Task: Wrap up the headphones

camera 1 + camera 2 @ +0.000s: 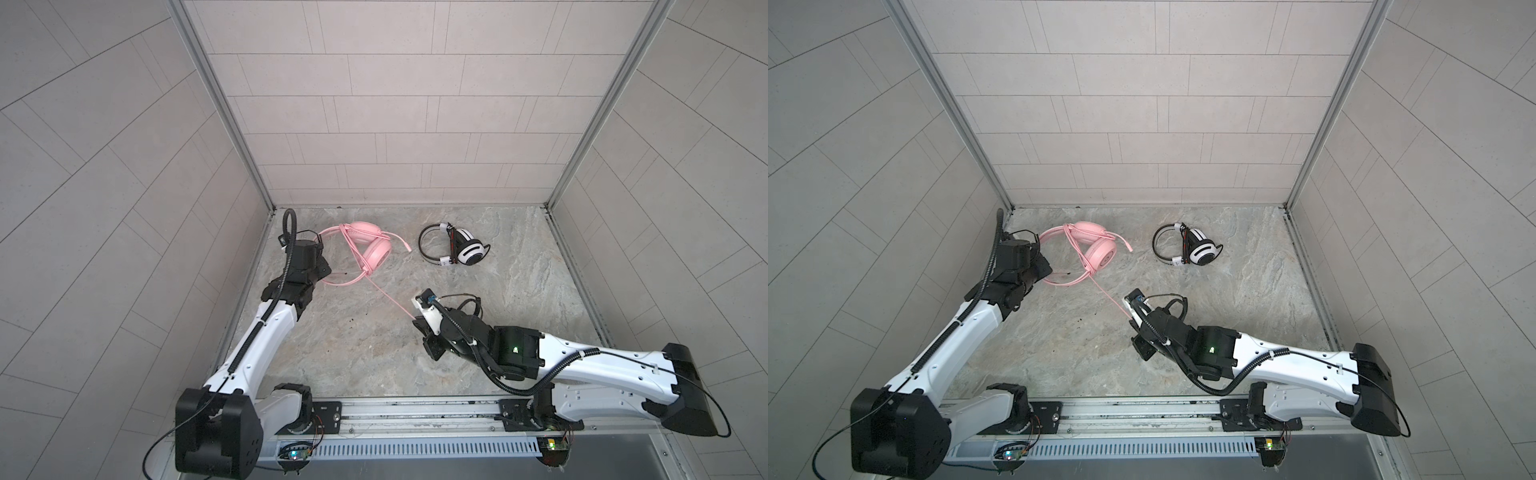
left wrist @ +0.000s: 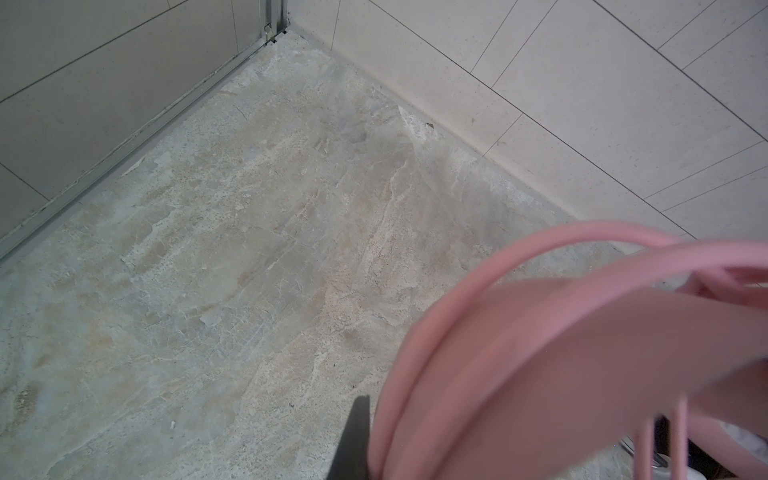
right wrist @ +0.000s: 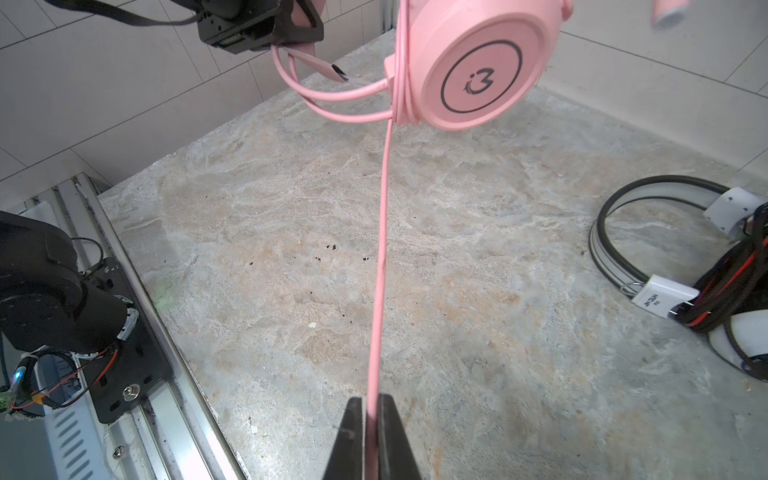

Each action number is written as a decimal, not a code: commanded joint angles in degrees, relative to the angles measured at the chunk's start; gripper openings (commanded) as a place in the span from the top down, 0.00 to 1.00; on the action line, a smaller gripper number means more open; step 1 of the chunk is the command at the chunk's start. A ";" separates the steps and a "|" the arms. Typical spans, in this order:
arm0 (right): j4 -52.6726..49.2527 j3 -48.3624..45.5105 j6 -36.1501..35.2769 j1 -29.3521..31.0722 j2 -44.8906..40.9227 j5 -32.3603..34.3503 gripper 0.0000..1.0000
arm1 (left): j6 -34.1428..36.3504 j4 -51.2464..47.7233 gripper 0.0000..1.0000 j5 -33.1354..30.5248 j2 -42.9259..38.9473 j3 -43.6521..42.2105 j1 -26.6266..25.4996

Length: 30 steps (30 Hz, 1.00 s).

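The pink headphones (image 1: 376, 253) (image 1: 1100, 253) are at the back left of the stone table, with pink cable wound round the ear cups (image 3: 473, 62). My left gripper (image 1: 321, 269) (image 3: 299, 25) is shut on their headband (image 2: 540, 353); only one dark finger (image 2: 353, 440) shows in the left wrist view. A straight, taut run of pink cable (image 1: 390, 297) (image 3: 382, 249) leads from the cups to my right gripper (image 1: 417, 320) (image 3: 372, 405), which is shut on it at mid-table. The white-and-black headphones (image 1: 469, 249) (image 3: 660, 295) lie at the back right, their black and red cable bundled on them.
Tiled walls close the table on the back, left and right, and the left gripper is near the back left corner (image 2: 278, 33). The metal rail with both arm bases (image 1: 415, 409) runs along the front edge. Small dark crumbs (image 3: 332, 248) dot the table.
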 commanded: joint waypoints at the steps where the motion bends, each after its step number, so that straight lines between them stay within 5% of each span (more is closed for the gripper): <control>1: -4.18 3.09 -1.89 0.53 -2.96 1.82 0.95 | -0.60 4.10 1.00 -1.58 0.34 4.12 0.46; 11: -6.76 11.52 -8.82 0.45 -2.06 3.71 0.95 | 8.97 0.31 1.00 -2.33 2.62 8.15 -7.09; 17: -6.80 18.33 -12.93 0.10 -1.57 3.76 0.95 | 13.60 0.74 1.00 2.65 2.21 8.67 -10.79; 30: -12.29 24.33 -16.49 -9.62 -0.69 0.35 0.95 | 26.59 1.81 1.00 34.95 5.53 10.92 -18.63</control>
